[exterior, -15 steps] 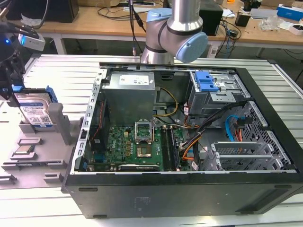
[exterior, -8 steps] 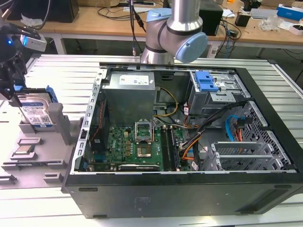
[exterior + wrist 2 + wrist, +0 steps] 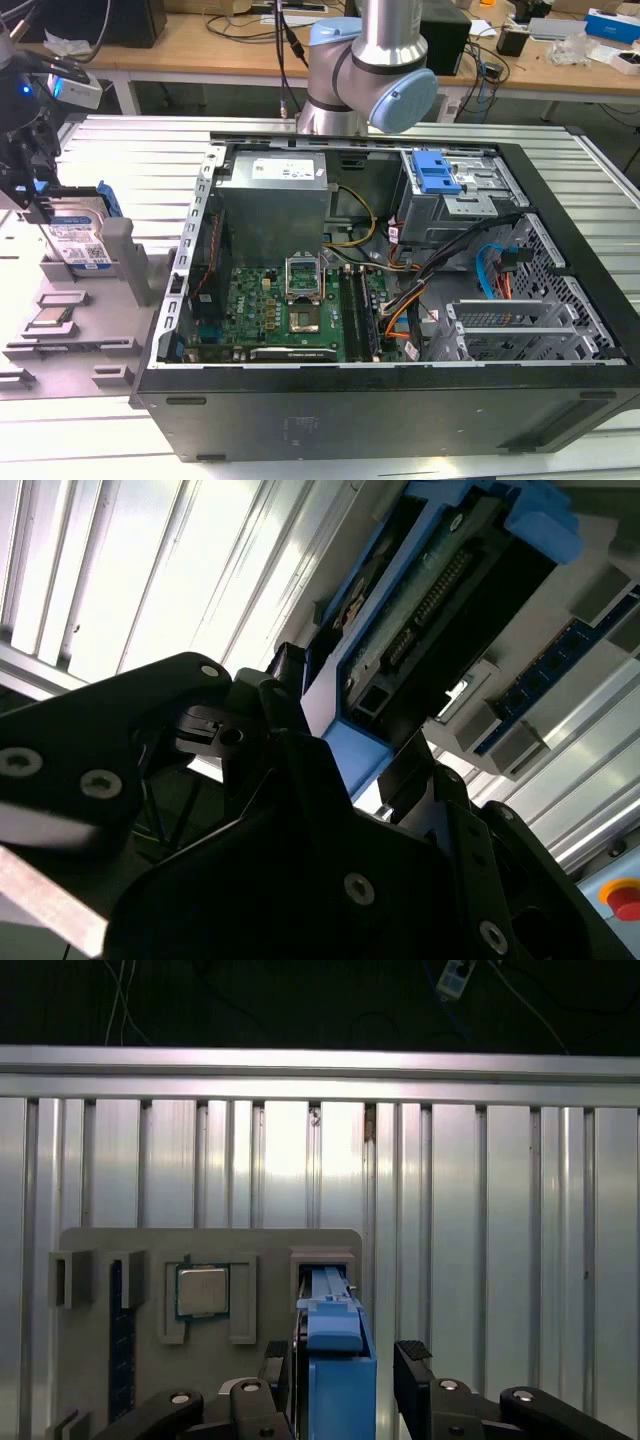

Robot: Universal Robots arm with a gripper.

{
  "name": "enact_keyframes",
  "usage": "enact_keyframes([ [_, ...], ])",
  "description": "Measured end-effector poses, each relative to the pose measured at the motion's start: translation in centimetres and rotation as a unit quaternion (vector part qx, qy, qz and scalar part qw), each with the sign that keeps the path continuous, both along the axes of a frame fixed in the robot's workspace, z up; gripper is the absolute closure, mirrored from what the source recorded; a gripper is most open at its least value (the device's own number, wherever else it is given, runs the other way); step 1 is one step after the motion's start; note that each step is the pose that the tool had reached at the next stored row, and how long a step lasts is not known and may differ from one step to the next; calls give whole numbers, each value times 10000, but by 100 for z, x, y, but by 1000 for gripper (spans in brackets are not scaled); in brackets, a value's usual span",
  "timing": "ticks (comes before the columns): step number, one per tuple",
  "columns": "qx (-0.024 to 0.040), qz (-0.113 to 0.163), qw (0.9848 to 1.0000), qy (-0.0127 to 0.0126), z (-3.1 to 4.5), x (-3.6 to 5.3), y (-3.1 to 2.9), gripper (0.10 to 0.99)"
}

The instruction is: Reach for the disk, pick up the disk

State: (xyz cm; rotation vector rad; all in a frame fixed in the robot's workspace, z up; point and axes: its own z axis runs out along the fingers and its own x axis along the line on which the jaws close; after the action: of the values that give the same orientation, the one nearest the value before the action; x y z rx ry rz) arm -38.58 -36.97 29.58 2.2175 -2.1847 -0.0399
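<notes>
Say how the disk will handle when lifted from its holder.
Probably stiff: the disk is a metal slab in a blue bracket. Likely heavy for its size. It stands on edge in the grey holder, so a skewed pull may jam or tip it.

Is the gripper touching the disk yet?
Cannot tell. In the first wrist view the gripper straddles the disk, with a gap at one finger, but the other sits too close to judge.

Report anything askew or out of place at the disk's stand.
Nothing stands out. The disk stands on edge, straight in its slot of the grey stand, with the open pincer straddling it. The processor chip lies flat in its recess.
</notes>
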Motion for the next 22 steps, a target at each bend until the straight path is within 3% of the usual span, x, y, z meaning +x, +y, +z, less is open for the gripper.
enact_keyframes([
  [8,0,0,10000,0,-84,0,0,545],
  [16,0,0,10000,0,-92,0,0,545],
  [19,1,0,10000,0,-92,0,1,624],
  [20,1,0,10000,-1,-93,0,0,690],
  [22,0,0,10000,0,-93,0,0,718],
])
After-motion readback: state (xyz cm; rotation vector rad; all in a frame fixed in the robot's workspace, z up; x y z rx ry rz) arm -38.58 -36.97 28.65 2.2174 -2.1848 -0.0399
